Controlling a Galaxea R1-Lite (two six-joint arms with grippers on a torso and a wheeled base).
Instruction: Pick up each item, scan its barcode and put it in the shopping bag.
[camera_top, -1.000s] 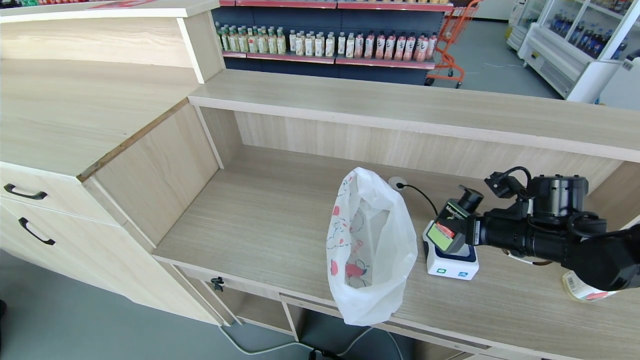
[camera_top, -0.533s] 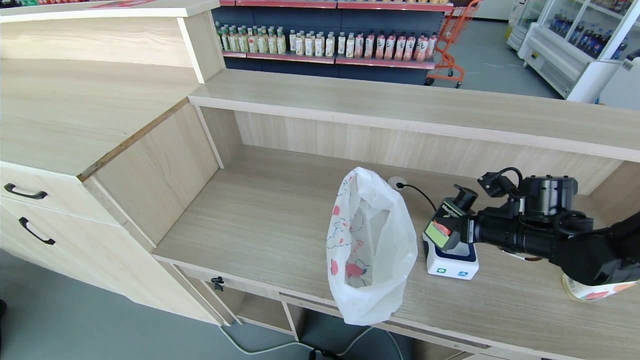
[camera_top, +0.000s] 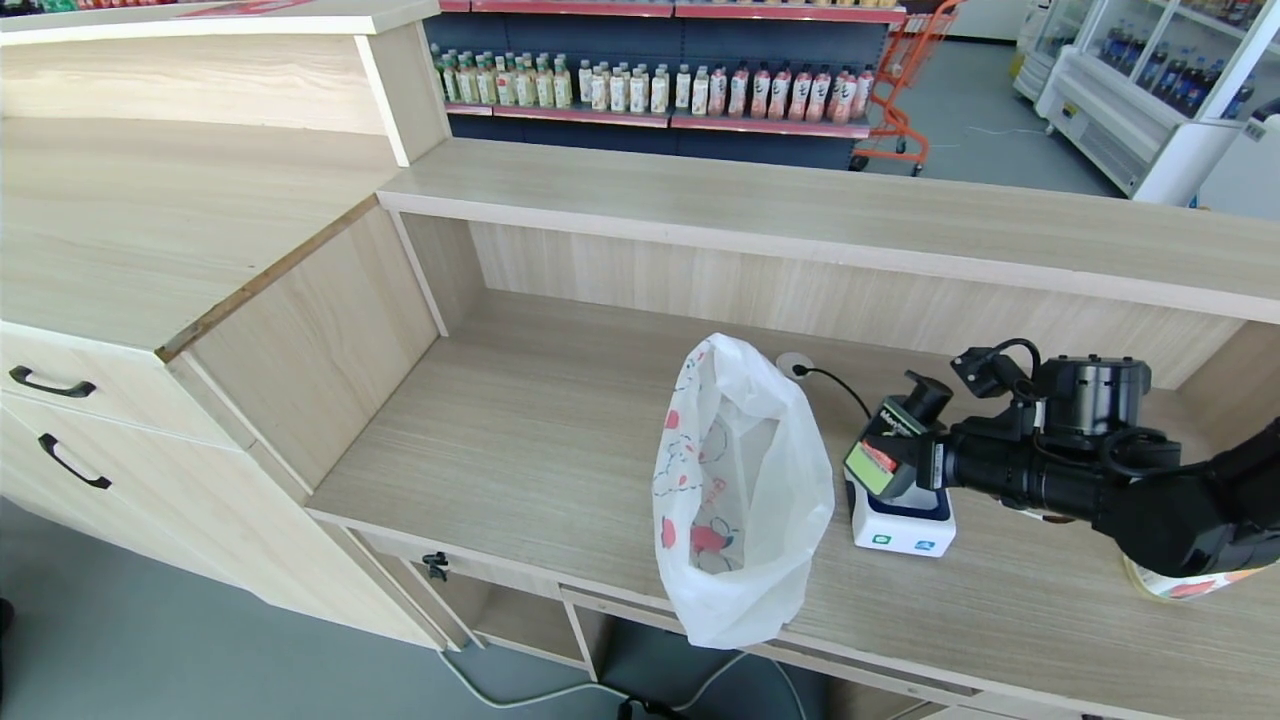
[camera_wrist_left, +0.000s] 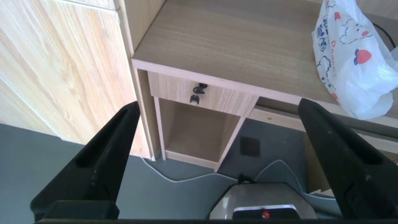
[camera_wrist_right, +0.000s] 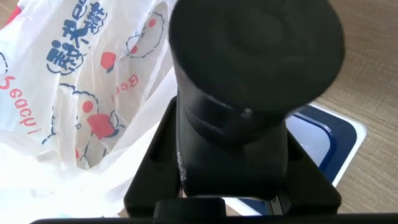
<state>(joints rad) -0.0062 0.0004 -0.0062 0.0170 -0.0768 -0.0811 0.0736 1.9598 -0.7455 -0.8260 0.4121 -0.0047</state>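
Right gripper pinches a black plastic bottle (green-and-red label) over the white-and-blue box scanner, just beside the white, red-printed plastic shopping bag. Left gripper is spread.

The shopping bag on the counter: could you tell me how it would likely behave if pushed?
The shopping bag looks like thin, crinkled plastic, so it would probably crumple rather than slide. It stands slumped, mouth open, seemingly near empty, so it is likely light and easily toppled.

Shopping bag on counter; scanner just right; bottle over scanner.
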